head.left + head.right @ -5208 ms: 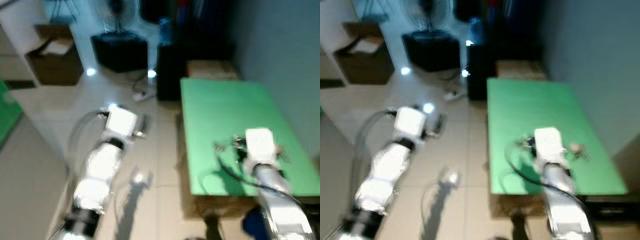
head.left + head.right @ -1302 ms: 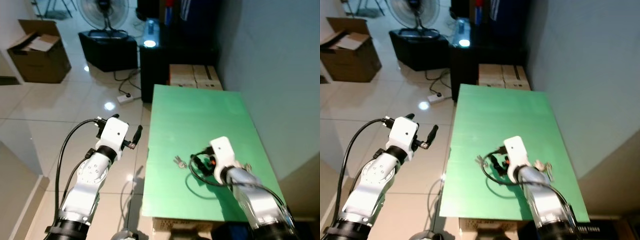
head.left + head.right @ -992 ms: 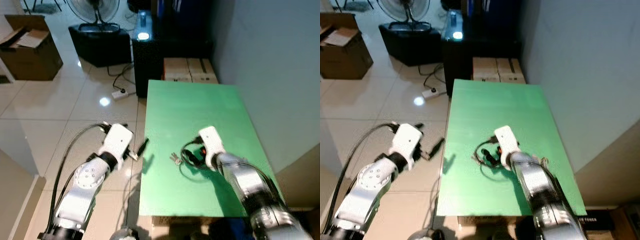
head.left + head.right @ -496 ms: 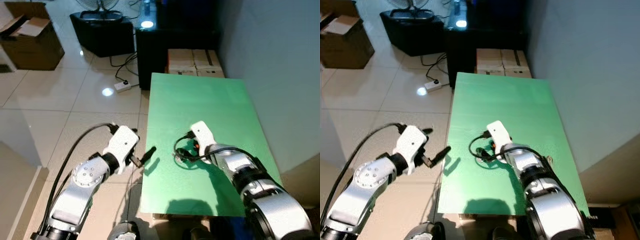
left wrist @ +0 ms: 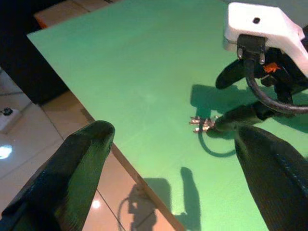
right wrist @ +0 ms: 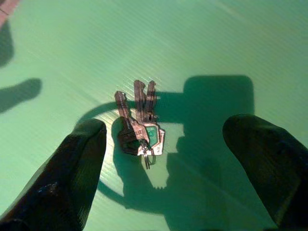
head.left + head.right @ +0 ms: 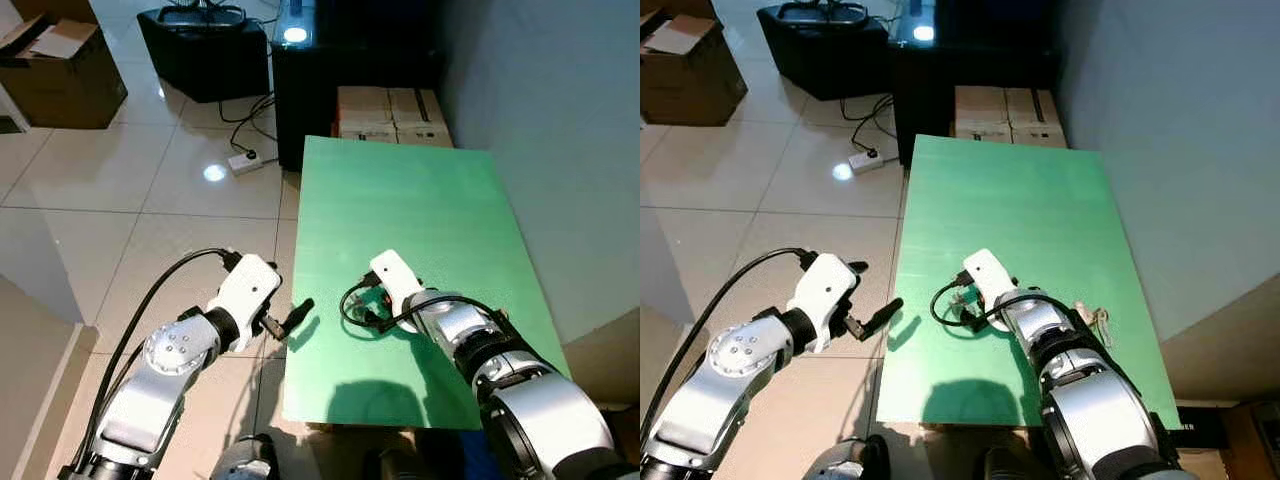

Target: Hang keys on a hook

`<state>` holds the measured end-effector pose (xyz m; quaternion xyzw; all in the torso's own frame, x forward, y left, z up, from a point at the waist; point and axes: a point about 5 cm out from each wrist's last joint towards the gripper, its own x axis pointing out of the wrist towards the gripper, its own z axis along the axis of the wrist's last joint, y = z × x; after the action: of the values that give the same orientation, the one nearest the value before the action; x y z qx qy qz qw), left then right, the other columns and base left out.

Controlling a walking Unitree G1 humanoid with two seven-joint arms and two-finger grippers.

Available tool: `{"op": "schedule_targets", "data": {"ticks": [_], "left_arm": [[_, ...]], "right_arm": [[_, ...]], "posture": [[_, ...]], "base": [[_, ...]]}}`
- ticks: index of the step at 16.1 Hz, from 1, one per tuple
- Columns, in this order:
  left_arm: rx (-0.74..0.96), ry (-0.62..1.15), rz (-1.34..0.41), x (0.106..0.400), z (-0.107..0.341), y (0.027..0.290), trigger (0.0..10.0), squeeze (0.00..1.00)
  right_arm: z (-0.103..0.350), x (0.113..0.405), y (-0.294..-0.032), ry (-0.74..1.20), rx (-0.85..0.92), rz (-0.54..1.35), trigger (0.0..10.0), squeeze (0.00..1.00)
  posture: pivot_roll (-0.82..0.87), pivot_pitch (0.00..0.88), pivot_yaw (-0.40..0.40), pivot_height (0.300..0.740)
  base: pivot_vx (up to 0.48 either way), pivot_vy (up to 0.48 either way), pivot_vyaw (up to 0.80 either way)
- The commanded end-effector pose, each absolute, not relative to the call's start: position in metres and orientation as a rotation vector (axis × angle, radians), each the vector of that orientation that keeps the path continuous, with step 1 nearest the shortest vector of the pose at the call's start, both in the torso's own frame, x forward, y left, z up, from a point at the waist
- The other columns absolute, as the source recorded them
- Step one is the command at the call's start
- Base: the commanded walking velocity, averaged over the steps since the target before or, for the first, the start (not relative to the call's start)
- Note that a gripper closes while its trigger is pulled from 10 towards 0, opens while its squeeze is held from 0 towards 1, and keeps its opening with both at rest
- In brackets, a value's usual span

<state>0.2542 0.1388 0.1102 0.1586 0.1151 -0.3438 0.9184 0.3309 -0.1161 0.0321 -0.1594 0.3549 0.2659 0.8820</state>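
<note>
1. Left gripper (image 7: pixel 294 312): off the green table (image 7: pixel 420 190), just beside its left edge, at about 9 o'clock from the keys. Nearer that edge than a second ago. Forearm angled up toward 2 o'clock, jaws spread wide, holding nothing.
2. Keys (image 6: pixel 139 127): flat on the table toward its 7 o'clock corner, blades fanned out, not yet lifted.
3. Right gripper (image 6: pixel 164 124): a second ago at 3 o'clock from the keys, now shifted left and directly over them. Jaws spread, one black finger on each side of the bunch, not yet touching it. Forearm reaching in from 5 o'clock, wrist bent down, black cable looped beside it.
4. Likely meaning: approach not yet done, lowering to the keys next; hanging not yet begun.
</note>
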Motion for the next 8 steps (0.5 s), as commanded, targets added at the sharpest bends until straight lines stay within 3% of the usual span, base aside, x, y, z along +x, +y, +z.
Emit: {"op": "schedule_targets", "data": {"ticks": [1,2,4,8], "left_arm": [[0.32,0.254,-0.742,0.2492,0.1098,0.1372,10.0,0.0],[0.321,0.267,-0.765,0.2468,0.1093,0.137,10.0,0.0],[0.306,0.29,-0.832,0.2424,0.1098,0.1328,10.0,0.0],[0.294,0.312,-0.861,0.2397,0.11,0.1293,10.0,0.0]], "right_arm": [[0.0308,0.3305,-0.1201,0.754,-0.349,0.544,10.0,0.0],[0.0306,0.3302,-0.1199,0.761,-0.337,0.55,9.5,0.0],[0.0315,0.3311,-0.1212,0.761,-0.339,0.548,2.6,0.0],[0.0293,0.3292,-0.1199,0.773,-0.353,0.561,0.0,0.0]], "posture": [[0.01,0.167,-0.035,0.74],[0.01,0.167,-0.035,0.74],[0.01,0.163,-0.042,0.74],[0.01,0.158,-0.061,0.74]], "base": [[0.0,0.0,0.0],[0.0,0.0,0.0],[0.0,0.0,0.0],[0.0,0.0,0.0]]}}
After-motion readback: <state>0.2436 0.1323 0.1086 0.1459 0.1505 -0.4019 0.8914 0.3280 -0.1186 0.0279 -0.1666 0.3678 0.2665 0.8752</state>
